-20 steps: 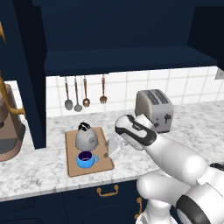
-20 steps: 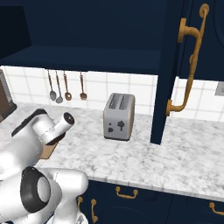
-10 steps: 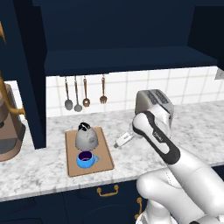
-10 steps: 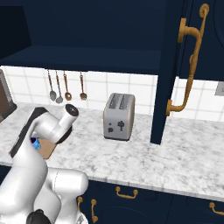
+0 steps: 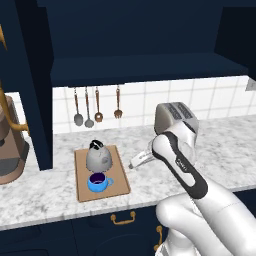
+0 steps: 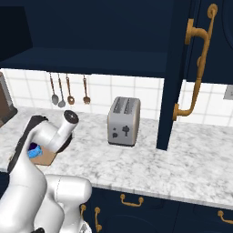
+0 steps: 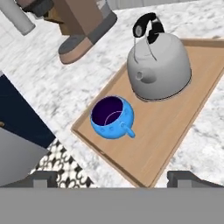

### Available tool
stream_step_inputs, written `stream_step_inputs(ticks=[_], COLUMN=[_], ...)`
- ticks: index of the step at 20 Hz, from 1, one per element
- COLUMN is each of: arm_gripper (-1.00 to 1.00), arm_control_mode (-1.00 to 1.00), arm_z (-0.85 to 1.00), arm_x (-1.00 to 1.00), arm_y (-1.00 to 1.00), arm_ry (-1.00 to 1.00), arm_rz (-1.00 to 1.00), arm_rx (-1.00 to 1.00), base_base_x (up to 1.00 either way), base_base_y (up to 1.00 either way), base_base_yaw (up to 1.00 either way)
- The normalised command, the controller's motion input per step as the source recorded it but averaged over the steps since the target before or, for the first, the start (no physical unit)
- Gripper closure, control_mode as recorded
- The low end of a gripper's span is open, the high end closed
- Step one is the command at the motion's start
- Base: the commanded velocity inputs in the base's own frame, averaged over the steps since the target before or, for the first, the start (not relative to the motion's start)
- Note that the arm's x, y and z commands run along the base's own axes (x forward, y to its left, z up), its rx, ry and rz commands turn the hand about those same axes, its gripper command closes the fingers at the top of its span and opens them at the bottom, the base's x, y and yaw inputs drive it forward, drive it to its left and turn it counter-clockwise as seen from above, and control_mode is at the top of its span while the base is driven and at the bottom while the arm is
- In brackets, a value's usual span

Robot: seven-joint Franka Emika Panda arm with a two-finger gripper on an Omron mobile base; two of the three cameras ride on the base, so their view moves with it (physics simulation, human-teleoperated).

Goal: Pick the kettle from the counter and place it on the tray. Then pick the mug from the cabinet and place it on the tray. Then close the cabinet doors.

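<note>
**Mug and kettle sit on the tray, claw wide apart beside them**

The claw [image 7: 111,177] is spread wide and holds nothing. Its 2 dark tips show at the bottom of the hand view, far apart from each other. It hangs in the air just to the right of the tray [image 7: 175,127].

The tray lies flat on the table [image 5: 50,185]. It is a light brown wooden board.

The mug [image 7: 112,117] stands on the tray, at the end nearest the table's front edge. It is bright blue, and dark purple inside. It stands upright, with its small handle sticking out to one side. In the left base view the mug [image 5: 98,182] is just in front of the kettle [image 5: 98,157].

The kettle [image 7: 159,65] stands on the tray too, behind the mug. The 2 are close, but a little strip of wood shows between them. The kettle is grey and round, with a black handle on top and a short spout that points toward the mug.

To the right of the tray, farther along the table, stands a silver toaster [image 6: 124,121].

Behind the tray, 4 kitchen tools [image 5: 98,106] hang in a row on the white tiled wall.

Up high is the dark blue cabinet [image 5: 145,45]. Its doors are open. 1 door [image 6: 200,68] stands out over the table on the right, with a long gold handle [image 6: 199,59].
</note>
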Motion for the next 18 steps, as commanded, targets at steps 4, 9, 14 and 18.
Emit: stream_step_inputs(ticks=[4, 9, 14, 18], arm_gripper=[-1.00, -1.00, -1.00, -1.00], arm_control_mode=[-1.00, -1.00, -1.00, -1.00], arm_z=[0.17, 0.01, 0.00, -0.01], arm_x=[-0.11, -0.02, -0.13, -0.08], arm_y=[0.26, 0.24, 0.28, 0.29], arm_ry=[0.20, 0.19, 0.00, -0.01], arm_rz=[-0.27, -0.15, 0.00, 0.00], arm_rx=[-0.04, -0.23, -0.28, -0.16], base_base_x=[0.00, 0.00, 0.00, 0.00], base_base_y=[0.00, 0.00, 0.00, 0.00], base_base_yaw=[0.00, 0.00, 0.00, 0.00])
